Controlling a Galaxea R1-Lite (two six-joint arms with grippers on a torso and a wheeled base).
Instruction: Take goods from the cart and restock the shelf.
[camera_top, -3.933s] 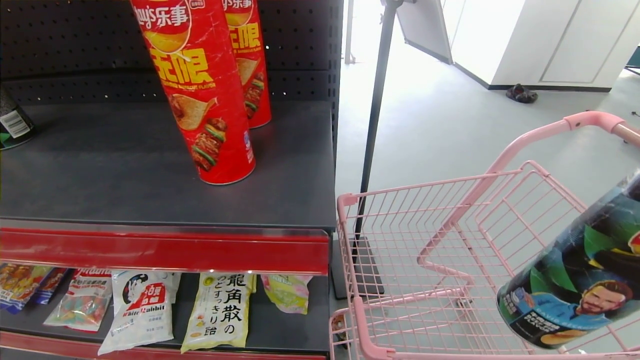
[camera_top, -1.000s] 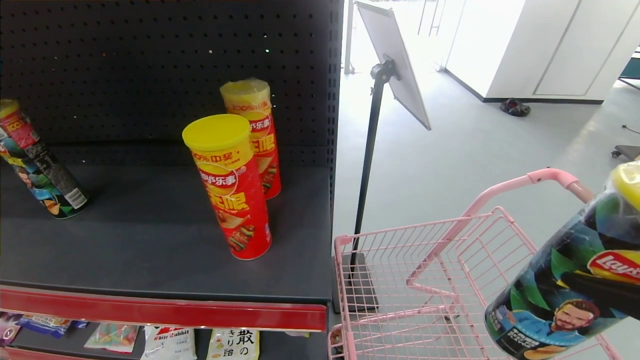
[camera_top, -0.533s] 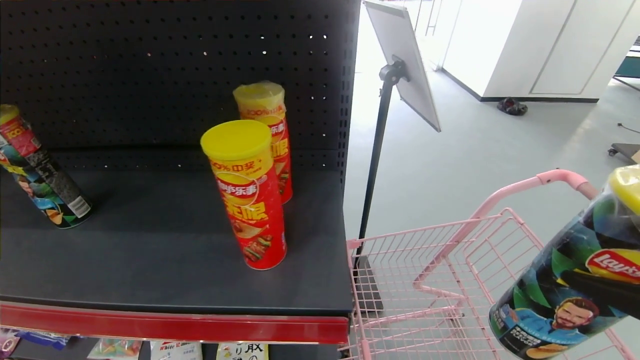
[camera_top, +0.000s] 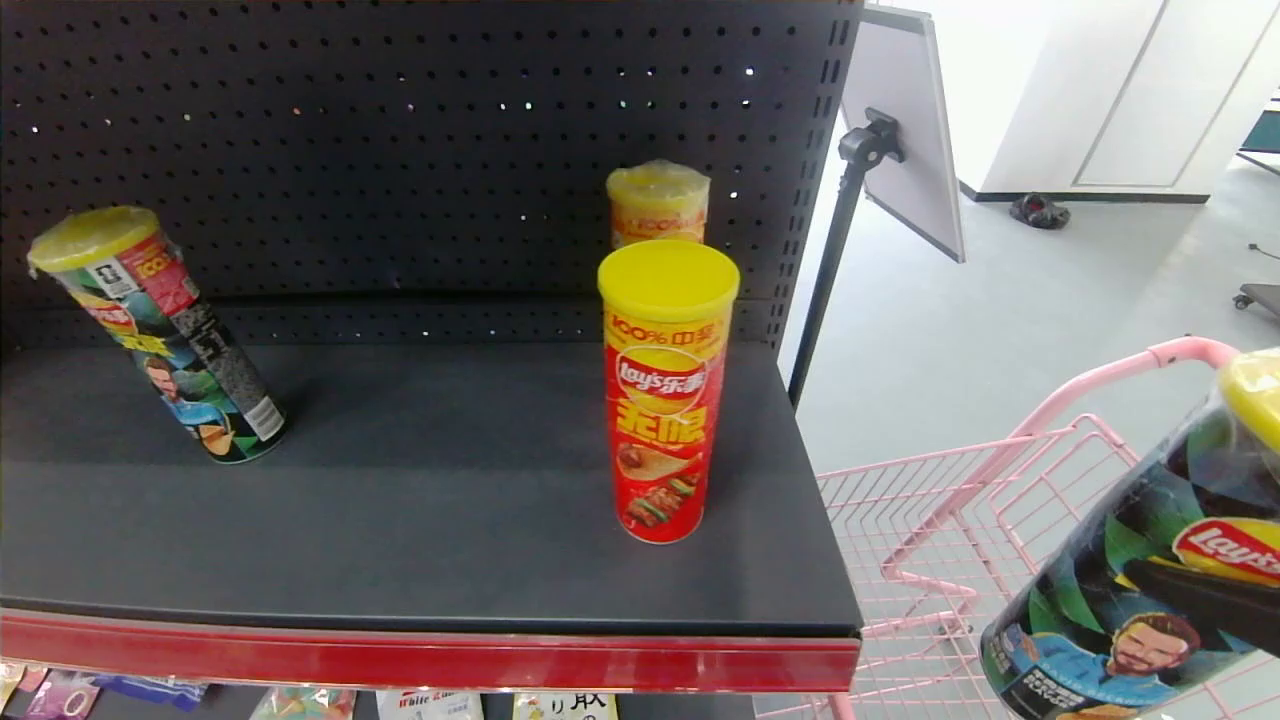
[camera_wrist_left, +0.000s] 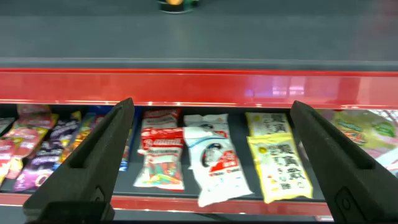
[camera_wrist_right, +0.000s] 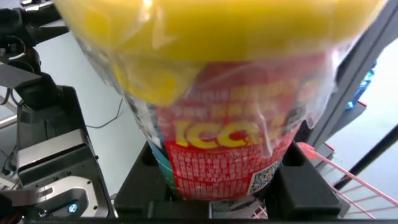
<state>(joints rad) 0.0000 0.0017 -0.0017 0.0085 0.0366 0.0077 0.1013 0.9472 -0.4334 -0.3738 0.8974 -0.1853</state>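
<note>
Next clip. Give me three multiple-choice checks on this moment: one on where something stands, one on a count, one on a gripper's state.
1. On the upper shelf, the dark-printed can stands:
A. left of the front red can and the rear red can
B. between them
C. right of them

2. Cans standing on that shelf:
A. two
B. three
C. five

3. The right gripper is:
A. open and empty
B. shut on a snack bag
C. shut on the held can

Answers:
1. A, the head view shows it far to their left.
2. B, one dark and two red stand there.
3. C, the right wrist view shows it clamped around that can.
</note>
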